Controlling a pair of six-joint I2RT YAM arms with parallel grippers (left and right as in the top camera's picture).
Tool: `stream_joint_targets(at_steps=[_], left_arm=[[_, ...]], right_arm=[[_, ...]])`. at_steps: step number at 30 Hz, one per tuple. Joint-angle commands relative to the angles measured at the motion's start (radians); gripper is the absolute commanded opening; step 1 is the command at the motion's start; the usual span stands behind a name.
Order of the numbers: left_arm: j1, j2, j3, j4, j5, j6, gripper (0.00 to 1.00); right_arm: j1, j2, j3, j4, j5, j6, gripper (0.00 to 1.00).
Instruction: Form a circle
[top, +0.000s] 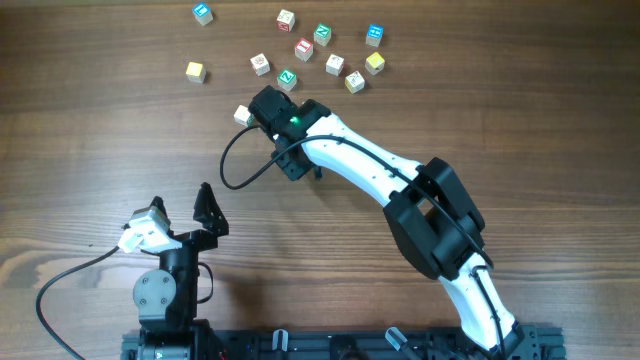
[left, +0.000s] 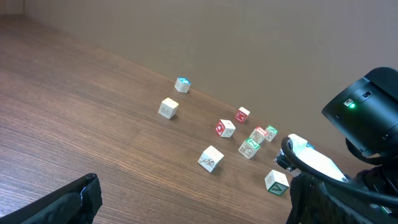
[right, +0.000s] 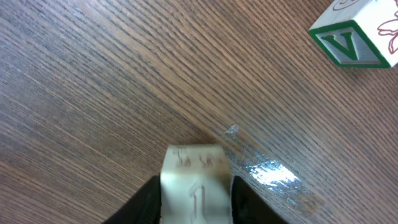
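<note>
Right gripper (right: 196, 210) is pinched partway closed on a whitish cube (right: 196, 183), down at the wood on the near-left fringe of the group (resting or just lifted, hard to call). By the look of it, this is a stray meant for the ring. No circle yet: the loose cubes (top: 304, 48) lie scattered across the table's far middle, apart from one another, with the green V cube (right: 354, 34) the nearest neighbour. There's bare table (top: 100, 150) to the left and near side, so plenty of swing room; the crowding lies ahead. Left gripper (top: 180, 215) sits parked near-left, jaws wide, holding nothing.
</note>
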Motion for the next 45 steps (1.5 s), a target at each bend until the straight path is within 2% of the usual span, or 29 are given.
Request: stream_joint_targets(at_steps=[1, 3, 13, 17, 25, 40, 43, 45], left_arm=[[-0.006, -0.004, -0.003, -0.002, 0.004, 0.012, 1.00], [-0.006, -0.004, -0.003, -0.002, 0.004, 0.012, 1.00], [-0.006, -0.004, -0.003, -0.002, 0.004, 0.012, 1.00], [-0.006, -0.004, -0.003, -0.002, 0.004, 0.012, 1.00], [-0.006, -0.004, -0.003, -0.002, 0.004, 0.012, 1.00], [-0.006, -0.004, -0.003, -0.002, 0.004, 0.012, 1.00], [-0.006, -0.004, -0.003, -0.002, 0.004, 0.012, 1.00], [-0.006, -0.004, -0.003, -0.002, 0.004, 0.012, 1.00]], right_arm=[[0.002, -0.022, -0.003, 0.001, -0.008, -0.010, 0.41], [0.002, -0.022, -0.003, 0.001, -0.008, -0.009, 0.44], [0.002, -0.022, -0.003, 0.003, -0.008, -0.014, 0.34], [0.002, -0.022, -0.003, 0.008, -0.008, -0.013, 0.41], [0.001, -0.022, -0.003, -0.008, -0.008, -0.010, 0.36], [0.001, -0.022, -0.003, -0.002, -0.008, -0.063, 0.33], [0.001, -0.022, -0.003, -0.003, -0.008, -0.062, 0.34], [0.001, -0.022, -0.003, -0.002, -0.008, -0.062, 0.43]])
